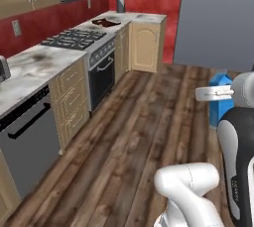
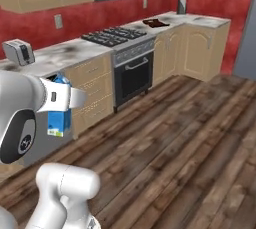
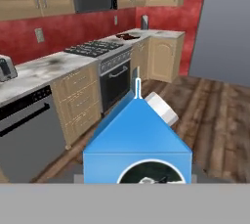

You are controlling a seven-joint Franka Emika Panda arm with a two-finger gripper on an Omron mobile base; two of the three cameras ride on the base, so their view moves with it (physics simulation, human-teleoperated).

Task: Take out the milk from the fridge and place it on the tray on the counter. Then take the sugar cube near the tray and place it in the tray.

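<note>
Gripper (image 2: 64, 104) is clamped on the milk carton (image 2: 59, 110), jaws partly closed around its body. The hand view has the blue gable top (image 3: 137, 125) and white cap right at the camera, so it's seated between the fingers. Carton is up in the air over the wood floor (image 2: 165, 138), clear of any surface, out in front of the base. In the left base view it shows as a blue block (image 1: 220, 103) behind the wrist.

Carton is upright: long axis vertical, gable ridge on top, cap on the slope facing right in the hand view.

Key relation: the tray (image 1: 105, 22) is well apart from the carton. It's the dark reddish-brown board on the marbled counter (image 1: 144, 18) at the far corner, just past the stove (image 1: 74, 37). From the gripper it lies straight ahead, well above floor level; the hand view puts it about at centre (image 3: 128, 36). Its long axis looks to run along the counter, but it's too small to be sure. Sugar cube is too small to make out from here.

My read: milk is out of the fridge and the carry is underway. Arm reach won't cover that gap, so the base has to drive toward the far corner first. Keep the carton vertical on the way.
</note>
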